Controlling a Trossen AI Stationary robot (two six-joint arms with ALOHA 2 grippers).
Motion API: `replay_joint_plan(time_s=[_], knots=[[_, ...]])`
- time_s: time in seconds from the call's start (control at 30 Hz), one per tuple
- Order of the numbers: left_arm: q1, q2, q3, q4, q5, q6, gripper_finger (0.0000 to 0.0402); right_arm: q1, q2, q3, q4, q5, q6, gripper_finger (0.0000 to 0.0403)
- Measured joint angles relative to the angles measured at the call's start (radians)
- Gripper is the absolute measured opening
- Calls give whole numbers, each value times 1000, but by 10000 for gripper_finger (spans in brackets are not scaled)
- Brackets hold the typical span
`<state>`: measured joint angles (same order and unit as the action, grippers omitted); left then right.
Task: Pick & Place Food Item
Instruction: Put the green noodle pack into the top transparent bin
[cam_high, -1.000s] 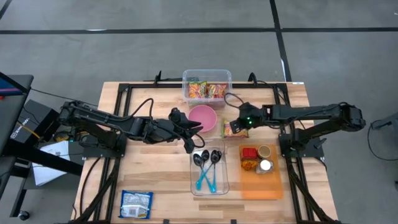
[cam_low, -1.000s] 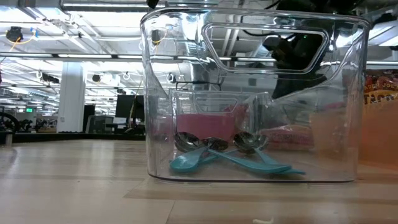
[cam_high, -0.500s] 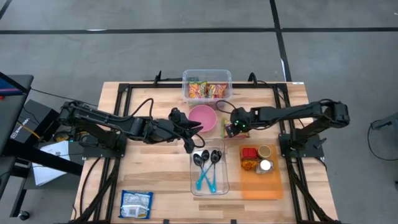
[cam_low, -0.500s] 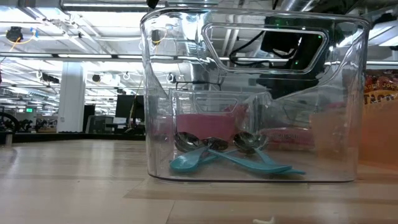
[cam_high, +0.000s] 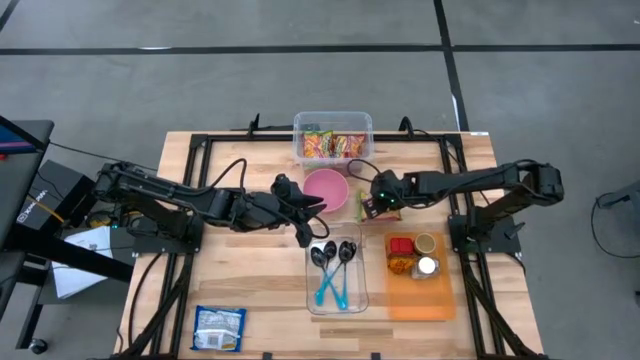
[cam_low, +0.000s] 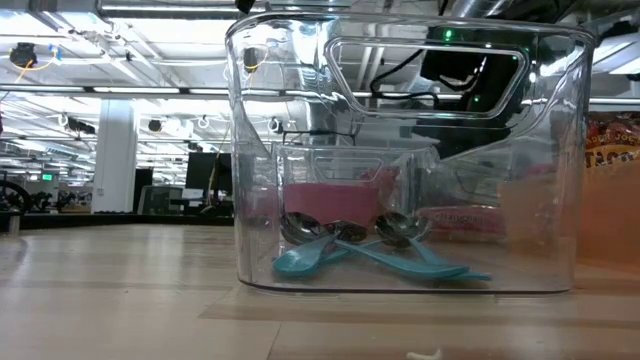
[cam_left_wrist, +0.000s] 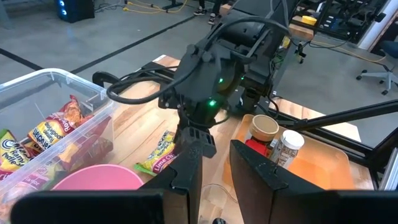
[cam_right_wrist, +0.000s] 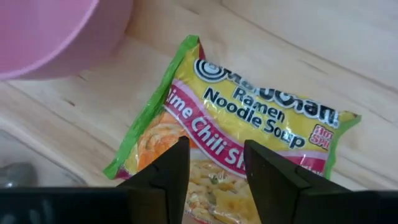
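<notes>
Ramen packet lies flat on worktop beside pink bowl, near rear-centre. Right tool hovers directly above it, fingers parted, holding nothing; packet's long axis crosses the gap. Left tool waits nearby, narrowly parted, empty.

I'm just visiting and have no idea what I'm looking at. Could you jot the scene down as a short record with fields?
Right gripper: open, poised over the ramen noodle soup packet, not gripping it
Packet position: flat on the table, beside the pink bowl
Left gripper: parked near the bowl, holding nothing
Clear bin: holds spoons
Snack tub: holds colourful packets
Orange tray: holds small containers
</notes>
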<state>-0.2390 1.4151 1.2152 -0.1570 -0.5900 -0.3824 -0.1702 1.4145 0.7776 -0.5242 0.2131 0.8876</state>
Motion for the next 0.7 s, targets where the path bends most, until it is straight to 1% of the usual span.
replay_joint_plan(time_s=[0.17, 0.47, 0.6, 0.7], knots=[[0, 0, 0, 0, 0, 0, 76, -9, 8, -1, -47, 15, 20, 152], [0, 0, 0, 0, 0, 0, 76, -5, 76, 3, -20, -31, 21, 173], [0, 0, 0, 0, 0, -15, 76, 0, 74, 2, 0, -34, 14, 169], [0, 0, 0, 0, 0, -15, 76, -5, 71, 1, -3, -43, 14, 154]])
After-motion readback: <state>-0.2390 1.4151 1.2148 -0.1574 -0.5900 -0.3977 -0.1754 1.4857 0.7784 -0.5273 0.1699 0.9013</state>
